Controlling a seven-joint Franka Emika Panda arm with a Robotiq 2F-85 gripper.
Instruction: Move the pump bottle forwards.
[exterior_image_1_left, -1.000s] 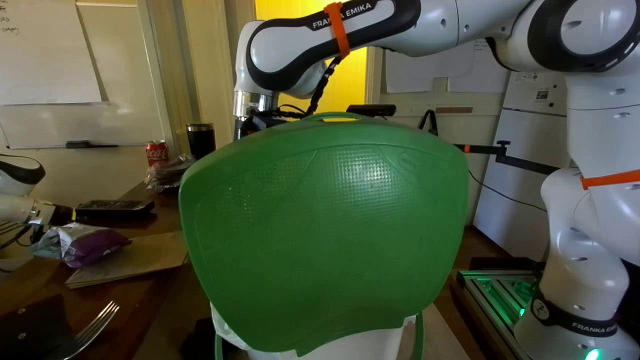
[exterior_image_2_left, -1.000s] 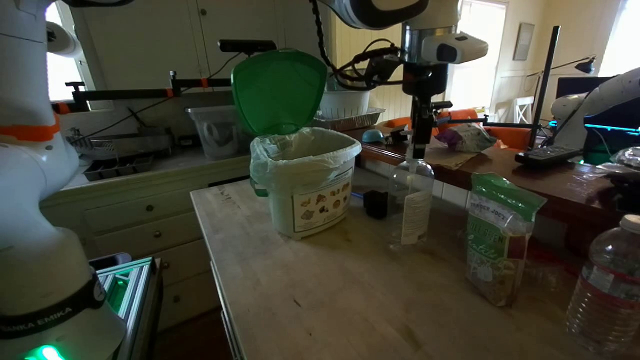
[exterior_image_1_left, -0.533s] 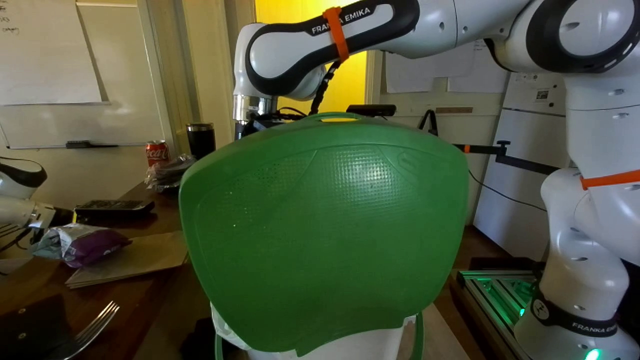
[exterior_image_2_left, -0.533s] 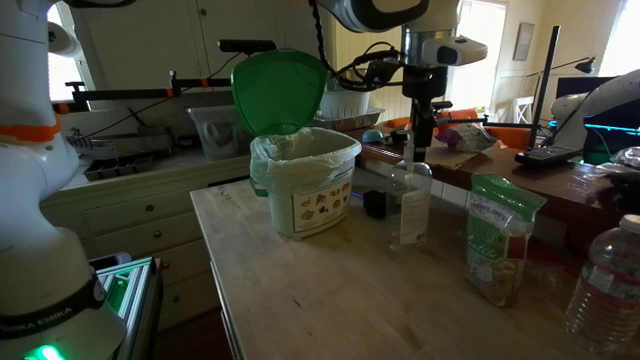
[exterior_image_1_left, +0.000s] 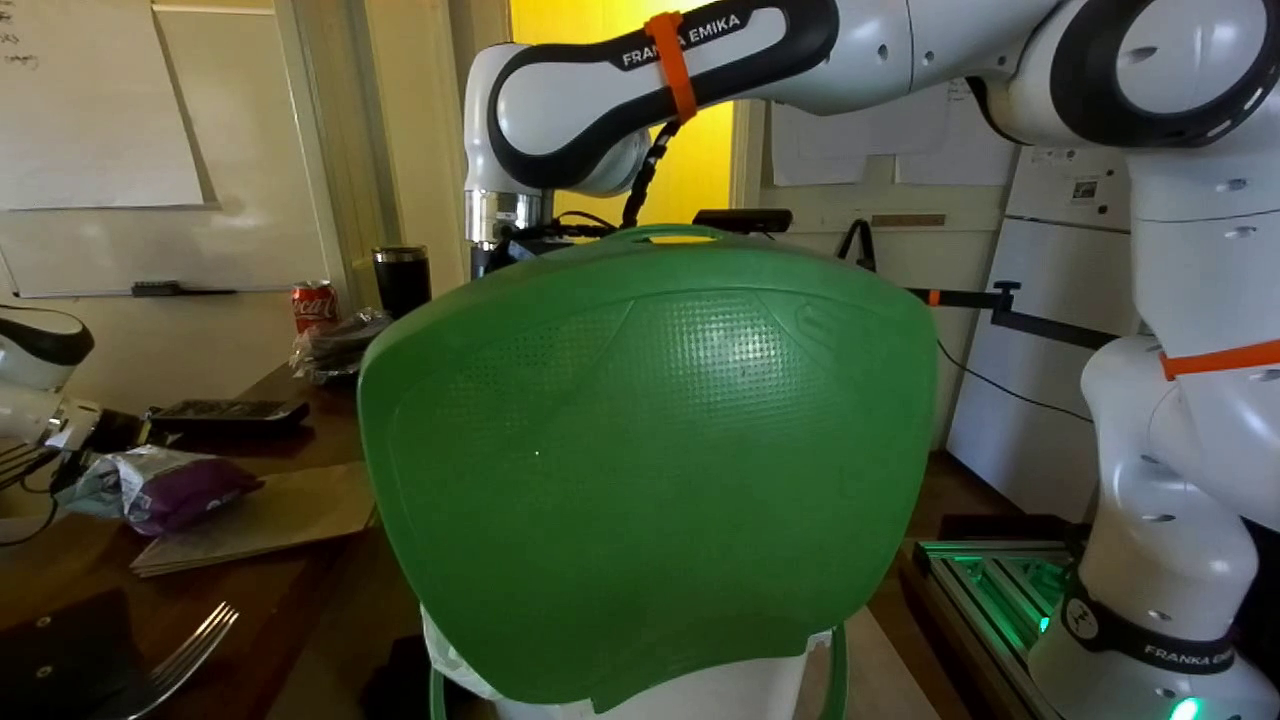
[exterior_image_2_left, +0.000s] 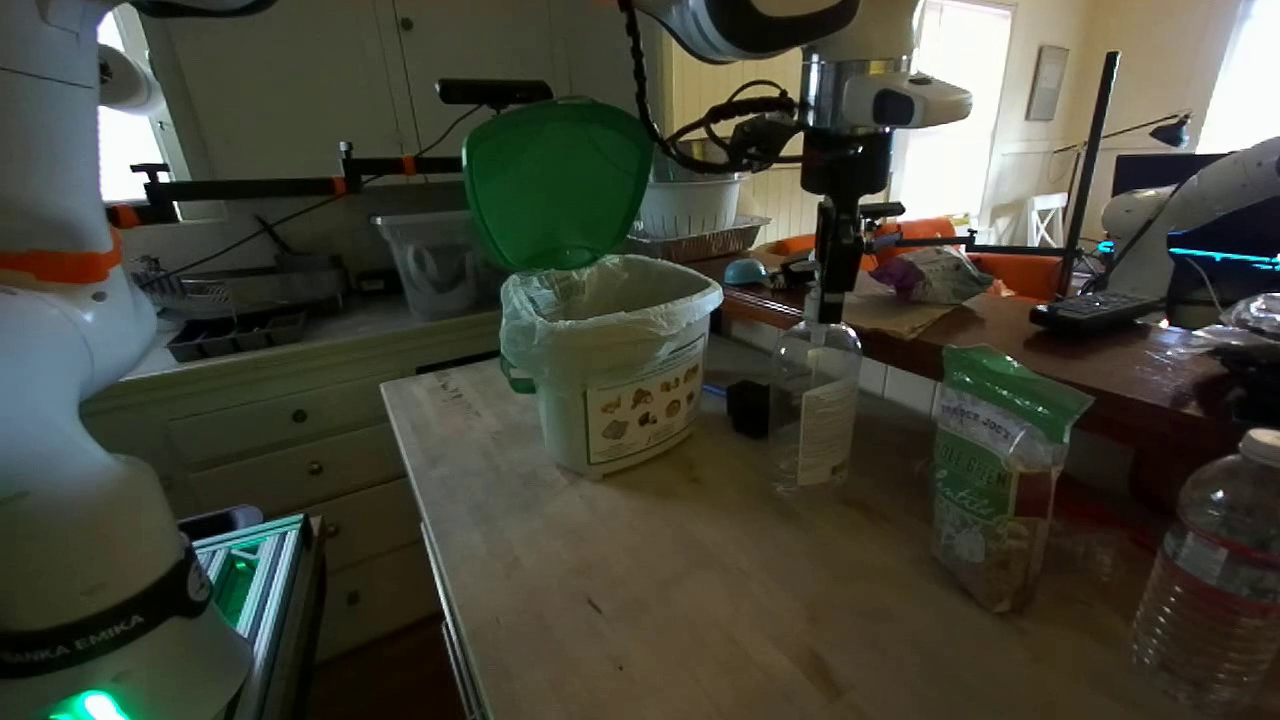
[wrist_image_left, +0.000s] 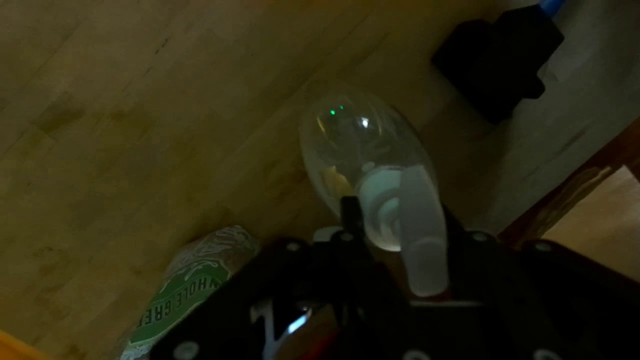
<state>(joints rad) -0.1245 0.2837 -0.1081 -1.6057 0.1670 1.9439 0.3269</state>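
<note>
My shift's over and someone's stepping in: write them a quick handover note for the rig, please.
Gripper: jaws either side of the pump; whether they grip it, I can't tell.
Bottle: upright, seemingly on the table, between the bin and green bag in an exterior view.
Done: gripper is at the pump.
Left: likely secure the grip, move the bottle forwards, release. How much forward travel is done doesn't show.

The wooden tabletop (exterior_image_2_left: 620, 560) bears a bin (exterior_image_2_left: 568, 405), pump bottle (exterior_image_2_left: 816, 405), green bag (exterior_image_2_left: 1000, 480) and capped bottle (exterior_image_2_left: 1212, 575).
</note>
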